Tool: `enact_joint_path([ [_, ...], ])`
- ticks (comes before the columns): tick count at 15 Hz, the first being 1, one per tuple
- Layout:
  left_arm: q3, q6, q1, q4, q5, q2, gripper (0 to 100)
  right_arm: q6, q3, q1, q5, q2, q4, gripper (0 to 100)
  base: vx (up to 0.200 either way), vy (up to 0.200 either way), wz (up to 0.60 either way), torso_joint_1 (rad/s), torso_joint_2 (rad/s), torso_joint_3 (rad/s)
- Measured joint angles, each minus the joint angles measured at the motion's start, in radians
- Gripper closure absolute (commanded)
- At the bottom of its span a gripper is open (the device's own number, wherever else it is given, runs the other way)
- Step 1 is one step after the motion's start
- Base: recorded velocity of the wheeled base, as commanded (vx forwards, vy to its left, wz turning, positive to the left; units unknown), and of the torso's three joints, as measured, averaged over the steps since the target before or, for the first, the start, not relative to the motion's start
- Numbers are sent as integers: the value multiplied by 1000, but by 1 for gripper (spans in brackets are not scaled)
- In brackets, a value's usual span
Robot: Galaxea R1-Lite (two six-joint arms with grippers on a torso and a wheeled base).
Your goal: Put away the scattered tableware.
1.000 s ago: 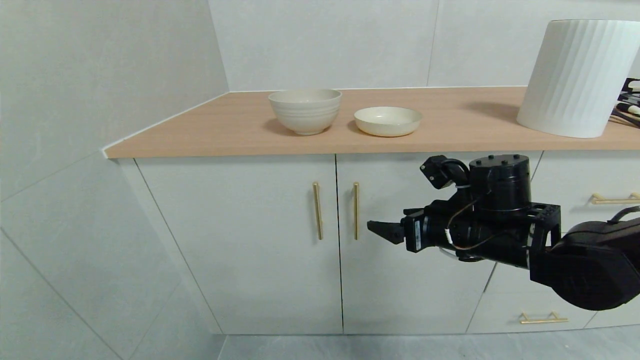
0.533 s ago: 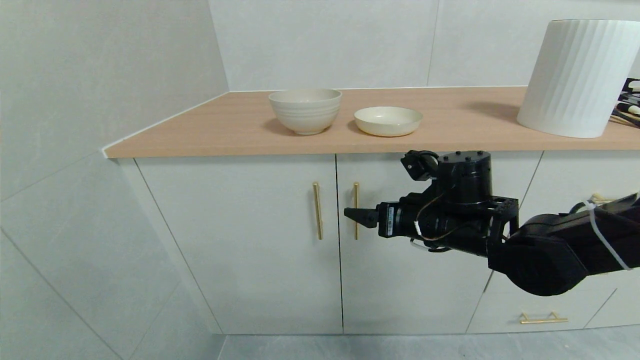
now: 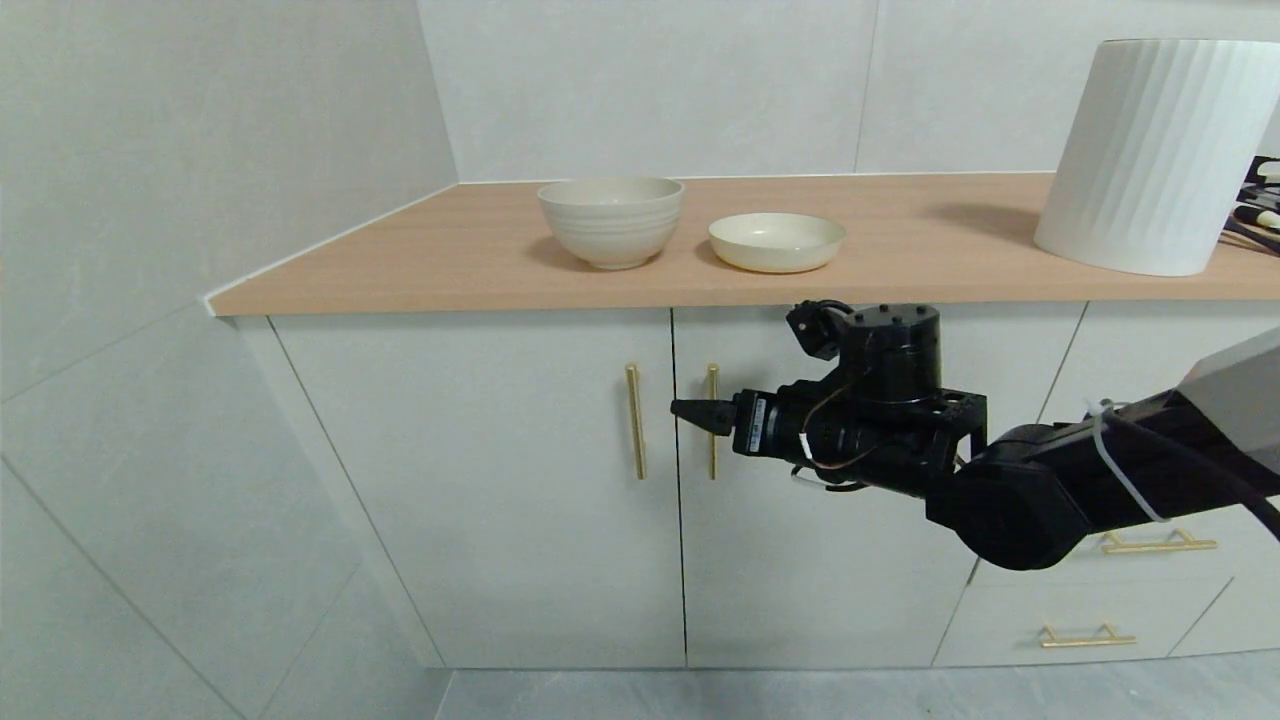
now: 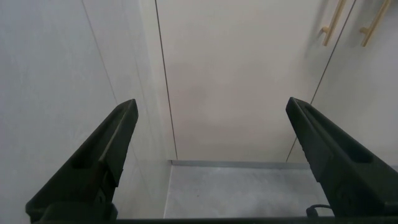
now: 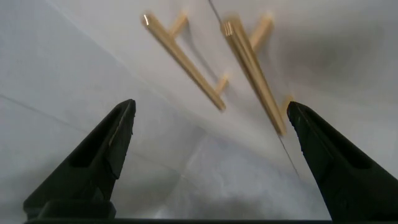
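Note:
A deep cream bowl [image 3: 611,220] and a shallow cream plate [image 3: 776,241] stand side by side on the wooden counter [image 3: 400,270]. Below the counter's edge, my right gripper [image 3: 692,410] is held level in front of the double cabinet doors, its tip across the right door's gold handle [image 3: 712,400]. In the right wrist view the right gripper [image 5: 209,109] is open, and both gold handles [image 5: 252,74] lie beyond the gap. My left gripper [image 4: 211,106] is open with nothing in it, facing the lower cabinet front and floor.
The left door's gold handle [image 3: 634,420] runs beside the door seam. A tall white ribbed container [image 3: 1160,150] stands on the counter's right end, with dark utensils [image 3: 1258,205] behind it. Drawers with gold pulls [image 3: 1087,634] sit at lower right. A tiled wall closes the left side.
My right arm has moved left and slightly up toward the cabinet doors, bringing its gripper tip from clear of the handles to in front of the right handle. Bowl and plate are unmoved.

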Motion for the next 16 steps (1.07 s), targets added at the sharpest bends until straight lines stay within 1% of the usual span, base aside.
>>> enact_joint_path([
  [4,0,-1,0,0,0,0,0,1,-39,-5,0,55,-18,0,0,0,0,0,0,0],
  [7,0,0,0,0,0,0,0,1,-46,-4,0,104,-131,0,0,0,0,0,0,0],
  [12,0,0,0,0,-1,0,0,3,-56,2,-2,156,-146,0,0,0,0,0,0,0],
  [16,0,0,0,0,0,0,0,37,-60,13,-1,175,-203,0,0,0,0,0,0,0],
])
